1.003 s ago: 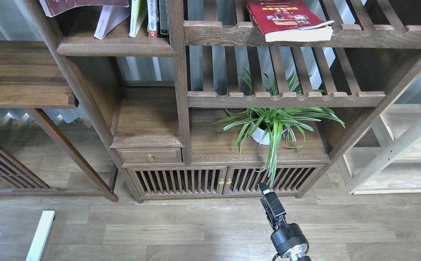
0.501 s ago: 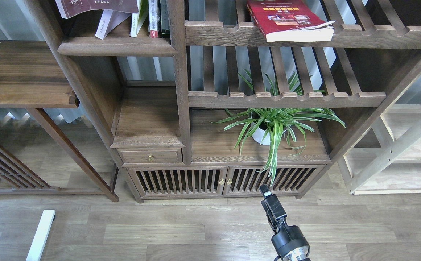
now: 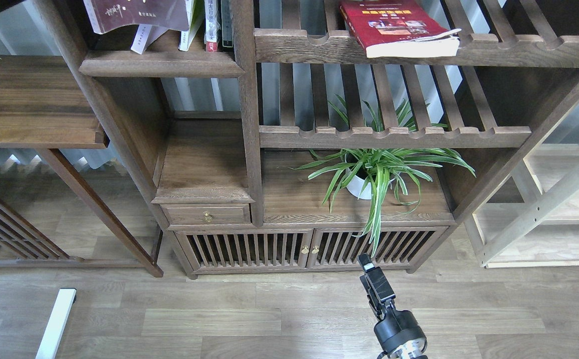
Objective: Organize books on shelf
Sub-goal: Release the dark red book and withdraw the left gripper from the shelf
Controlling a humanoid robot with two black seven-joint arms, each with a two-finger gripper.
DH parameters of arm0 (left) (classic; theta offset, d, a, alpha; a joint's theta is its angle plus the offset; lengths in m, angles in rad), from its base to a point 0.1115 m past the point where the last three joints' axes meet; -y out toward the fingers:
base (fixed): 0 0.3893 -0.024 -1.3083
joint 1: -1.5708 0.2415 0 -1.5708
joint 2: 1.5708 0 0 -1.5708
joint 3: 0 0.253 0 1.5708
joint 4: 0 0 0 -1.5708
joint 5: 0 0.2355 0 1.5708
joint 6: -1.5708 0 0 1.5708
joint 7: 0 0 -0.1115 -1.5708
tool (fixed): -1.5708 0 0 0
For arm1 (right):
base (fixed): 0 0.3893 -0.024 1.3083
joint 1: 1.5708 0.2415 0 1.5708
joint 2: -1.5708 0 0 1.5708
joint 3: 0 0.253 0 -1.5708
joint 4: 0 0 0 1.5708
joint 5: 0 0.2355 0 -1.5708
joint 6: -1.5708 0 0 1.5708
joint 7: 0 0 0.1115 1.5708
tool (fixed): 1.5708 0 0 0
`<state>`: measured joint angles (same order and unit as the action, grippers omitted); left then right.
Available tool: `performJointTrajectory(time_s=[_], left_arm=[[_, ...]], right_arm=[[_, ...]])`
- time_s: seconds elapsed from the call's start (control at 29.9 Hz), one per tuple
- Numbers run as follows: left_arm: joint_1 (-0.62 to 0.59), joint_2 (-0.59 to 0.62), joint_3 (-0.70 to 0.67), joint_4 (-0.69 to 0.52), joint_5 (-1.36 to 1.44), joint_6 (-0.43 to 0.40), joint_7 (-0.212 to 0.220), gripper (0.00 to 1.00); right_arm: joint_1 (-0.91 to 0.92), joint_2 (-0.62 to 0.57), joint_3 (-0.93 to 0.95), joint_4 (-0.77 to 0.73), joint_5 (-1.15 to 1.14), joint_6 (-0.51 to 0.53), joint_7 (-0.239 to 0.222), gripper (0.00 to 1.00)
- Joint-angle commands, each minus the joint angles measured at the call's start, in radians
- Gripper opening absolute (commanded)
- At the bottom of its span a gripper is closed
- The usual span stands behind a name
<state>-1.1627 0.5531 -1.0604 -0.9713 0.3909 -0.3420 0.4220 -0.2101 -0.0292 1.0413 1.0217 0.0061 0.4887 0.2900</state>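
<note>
A large maroon-brown book [image 3: 139, 15] with cream characters hangs at the top edge, over the dark solid shelf [image 3: 159, 62]. Whatever holds it is cut off by the frame. Under it leans a pale lavender-white book [image 3: 143, 39], and a few thin books [image 3: 212, 25] stand upright against the post. A red book with a yellow band [image 3: 394, 25] lies flat on the slatted rack at upper right. My right gripper [image 3: 369, 264] points up from the bottom edge, low in front of the cabinet doors; it is dark and seen lengthwise. Part of my left gripper is in view at the top left corner.
A potted spider plant [image 3: 374, 172] stands on the cabinet top under the lower slatted rack [image 3: 394, 135]. A side table [image 3: 30, 99] is at left, a pale wood frame [image 3: 543, 209] at right, and a white bar [image 3: 57, 321] lies on the floor.
The maroon-brown book has come down and to the right into view and now covers more of the pale book. My right gripper has hardly moved.
</note>
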Motion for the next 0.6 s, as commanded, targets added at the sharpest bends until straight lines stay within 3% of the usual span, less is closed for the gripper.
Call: performJointTrajectory(time_s=[0.0, 0.43, 0.57], left_arm=[[-0.008, -0.022, 0.007, 0.014, 0.014, 0.000, 0.000, 0.02], [-0.038, -0.068, 0.033, 0.086, 0.025, 0.000, -0.008, 0.04], [-0.040, -0.071, 0.063, 0.085, 0.023, 0.000, -0.009, 0.12]], right_arm=[[0.000, 0.000, 0.002, 0.000, 0.002, 0.000, 0.000, 0.94], [-0.014, 0.000, 0.002, 0.000, 0.008, 0.000, 0.001, 0.94], [-0.020, -0.001, 0.003, 0.000, 0.008, 0.000, 0.001, 0.94]])
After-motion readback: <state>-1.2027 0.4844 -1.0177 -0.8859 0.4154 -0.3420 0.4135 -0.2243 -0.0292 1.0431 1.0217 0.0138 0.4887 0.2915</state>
